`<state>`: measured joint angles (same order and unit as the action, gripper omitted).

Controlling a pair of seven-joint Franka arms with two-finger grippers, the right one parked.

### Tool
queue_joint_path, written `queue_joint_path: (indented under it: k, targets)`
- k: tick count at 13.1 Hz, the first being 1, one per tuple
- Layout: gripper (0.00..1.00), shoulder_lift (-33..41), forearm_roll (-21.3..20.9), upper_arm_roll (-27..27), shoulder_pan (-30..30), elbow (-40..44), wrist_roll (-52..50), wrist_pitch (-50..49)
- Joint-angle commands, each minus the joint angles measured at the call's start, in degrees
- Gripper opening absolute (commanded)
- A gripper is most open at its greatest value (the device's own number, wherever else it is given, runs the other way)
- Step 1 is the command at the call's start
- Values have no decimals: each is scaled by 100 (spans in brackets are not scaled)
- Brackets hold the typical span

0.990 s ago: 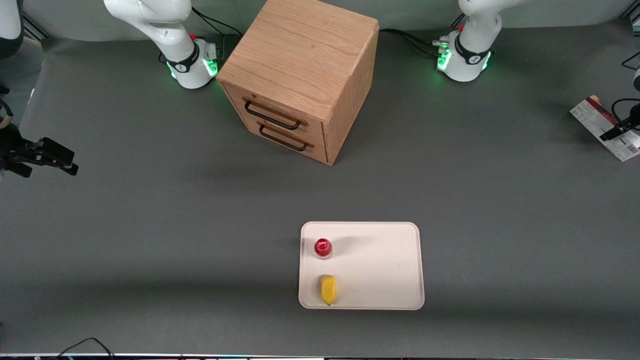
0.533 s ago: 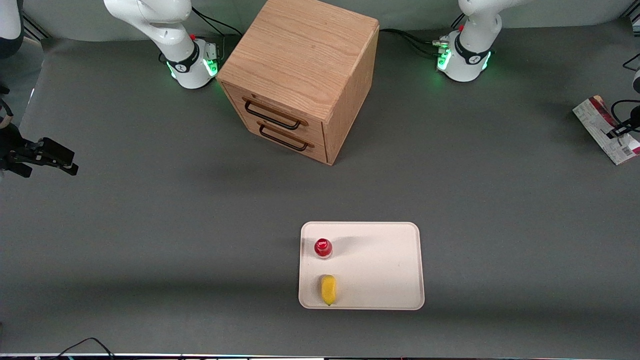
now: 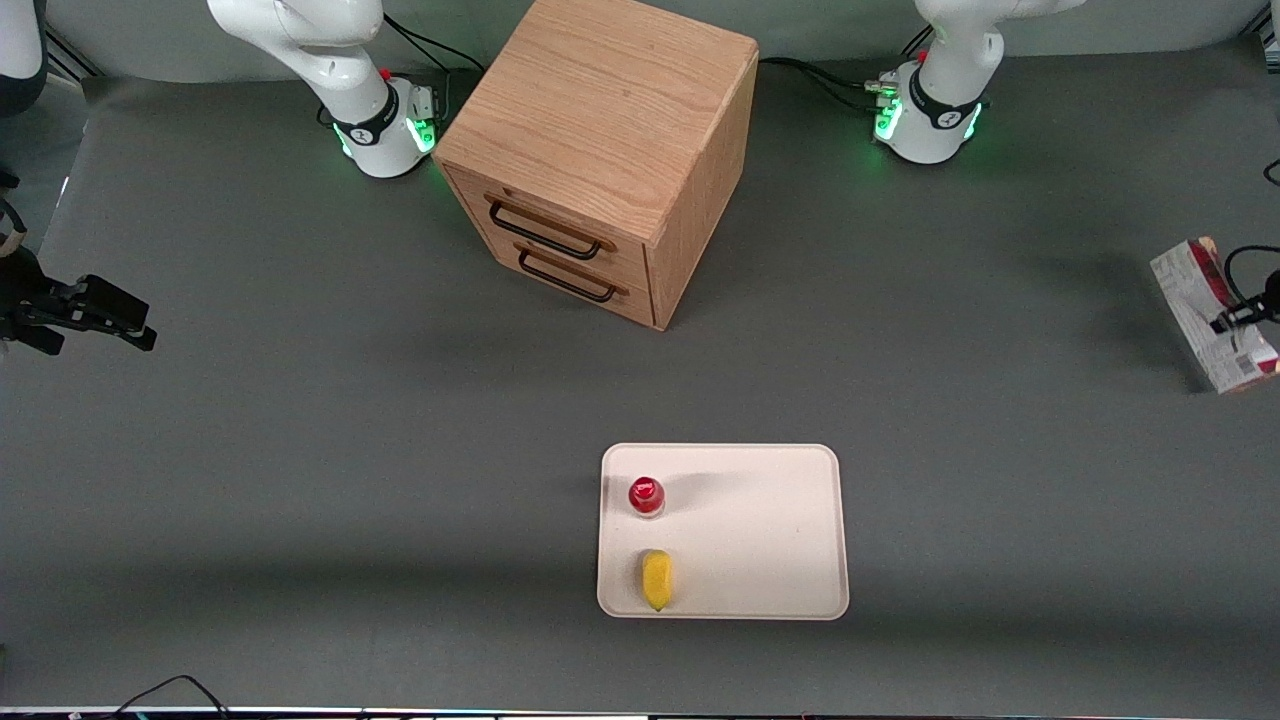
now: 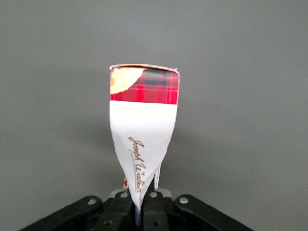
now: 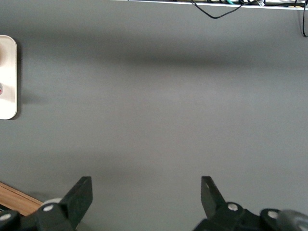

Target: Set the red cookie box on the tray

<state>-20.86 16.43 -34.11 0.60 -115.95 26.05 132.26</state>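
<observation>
The red cookie box (image 3: 1212, 315) is at the working arm's end of the table, turned up on edge, its white printed side facing the front camera. My left gripper (image 3: 1243, 316) is shut on it. In the left wrist view the box (image 4: 143, 120) shows its red tartan face and white panel, and one end is pinched in the gripper (image 4: 140, 204). The cream-white tray (image 3: 770, 530) lies much nearer the front camera, toward the table's middle, well apart from the box.
On the tray stand a small red-capped bottle (image 3: 646, 495) and a yellow piece (image 3: 656, 579), both along the side toward the parked arm. The wooden drawer cabinet (image 3: 600, 140) stands farther from the front camera than the tray.
The box has gone from standing on edge on the table to lifted in the gripper. Gripper and box have moved nearer the front camera.
</observation>
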Motion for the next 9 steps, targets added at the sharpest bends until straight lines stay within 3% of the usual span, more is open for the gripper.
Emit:
queue_joint_path:
  k: [1,5,7,9]
  targets:
    - [0,99,-227,-61,-805,782,-889,-735]
    - [0,29,-823,667,-1517,1914,-2520,-1542]
    - [0,-382,-1272,1132,-1913,2897,-3690,-2166]
    - [0,-909,-1326,1625,-2142,3734,-4448,-2642]
